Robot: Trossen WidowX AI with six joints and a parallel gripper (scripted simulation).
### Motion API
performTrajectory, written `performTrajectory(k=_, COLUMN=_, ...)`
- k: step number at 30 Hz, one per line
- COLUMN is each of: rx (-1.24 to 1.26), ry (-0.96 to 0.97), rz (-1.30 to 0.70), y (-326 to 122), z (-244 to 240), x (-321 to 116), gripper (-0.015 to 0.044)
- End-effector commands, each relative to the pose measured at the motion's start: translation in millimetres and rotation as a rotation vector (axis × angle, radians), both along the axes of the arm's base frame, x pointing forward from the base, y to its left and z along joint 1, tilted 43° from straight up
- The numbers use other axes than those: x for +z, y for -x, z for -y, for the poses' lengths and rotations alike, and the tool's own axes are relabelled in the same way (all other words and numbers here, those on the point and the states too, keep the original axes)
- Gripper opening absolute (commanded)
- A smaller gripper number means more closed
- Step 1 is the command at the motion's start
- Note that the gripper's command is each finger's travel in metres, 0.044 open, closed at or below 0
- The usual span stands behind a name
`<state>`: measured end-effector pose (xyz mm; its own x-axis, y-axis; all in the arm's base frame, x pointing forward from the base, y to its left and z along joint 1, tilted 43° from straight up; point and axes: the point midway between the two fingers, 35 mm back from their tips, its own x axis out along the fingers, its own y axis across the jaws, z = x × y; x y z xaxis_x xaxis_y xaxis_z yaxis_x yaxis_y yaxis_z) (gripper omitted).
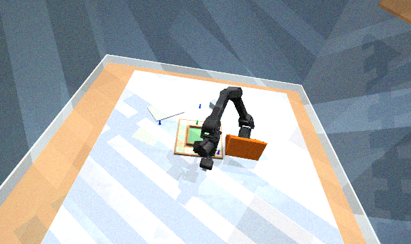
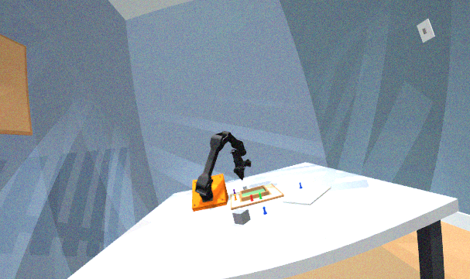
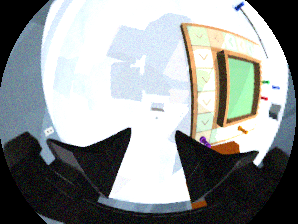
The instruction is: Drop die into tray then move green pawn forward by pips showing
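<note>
At twelve o'clock beyond the black, wedge-fingered gripper (image 1: 205, 167) (image 2: 241, 177) (image 3: 153, 132) in the wrist view, a small pale cubic die (image 2: 245, 187) (image 3: 157, 106) sits ungrasped, the fingers spread. Seen from the top, the glossy green pawn (image 1: 197, 122) (image 2: 260, 195) (image 3: 265, 82) stands at the wood-rimmed tray's (image 1: 187, 135) (image 2: 244, 198) (image 3: 223, 90) twelve o'clock.

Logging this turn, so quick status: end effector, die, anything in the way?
End effector open, empty, above table. Die on table, outside tray. Nothing seen between fingers and die.

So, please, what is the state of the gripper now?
Gripper: open, jaws apart, holding nothing, above the table.
</note>
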<state>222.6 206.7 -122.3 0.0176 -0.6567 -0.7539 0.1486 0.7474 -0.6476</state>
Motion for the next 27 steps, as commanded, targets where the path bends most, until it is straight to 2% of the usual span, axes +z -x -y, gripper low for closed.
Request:
performTrajectory(k=1, rx=-0.038, ry=0.016, rz=0.010, y=-1, z=6, x=4, gripper=0.0275)
performTrajectory(k=27, rx=-0.038, ry=0.017, rz=0.011, y=-1, z=38, x=-34, gripper=0.0275)
